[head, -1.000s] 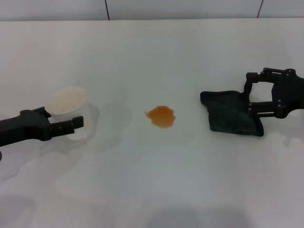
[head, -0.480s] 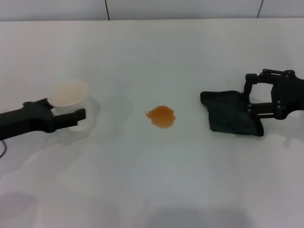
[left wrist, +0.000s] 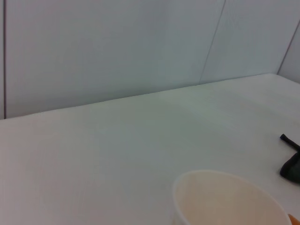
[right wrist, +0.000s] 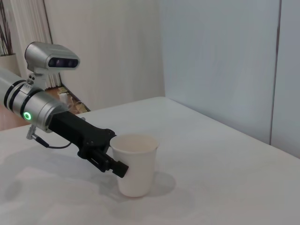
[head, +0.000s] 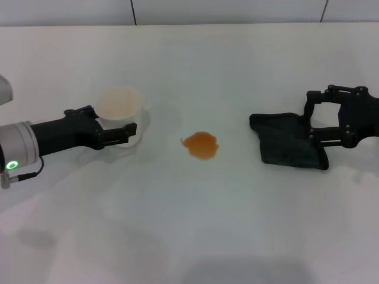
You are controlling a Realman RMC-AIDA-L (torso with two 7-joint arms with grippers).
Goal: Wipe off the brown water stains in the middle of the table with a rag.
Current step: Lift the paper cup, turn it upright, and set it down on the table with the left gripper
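The orange-brown water stain [head: 201, 145] lies in the middle of the white table [head: 195, 225]. The dark green-black rag [head: 284, 145] lies flat to its right. My right gripper [head: 310, 116] is open at the rag's right edge, its lower finger over the cloth. My left gripper [head: 115, 122] is open around a white paper cup [head: 119, 112] standing left of the stain. The right wrist view shows the cup [right wrist: 136, 164] upright with the left gripper [right wrist: 112, 161] on its side. The left wrist view shows the cup's mouth [left wrist: 225, 197] and a corner of the rag [left wrist: 291, 164].
A wall runs along the table's far edge [head: 189, 23]. The left arm [head: 41, 142] reaches in low over the table from the left.
My left gripper has pushed the cup to the right, closer to the stain. The right gripper and the rag have not moved.
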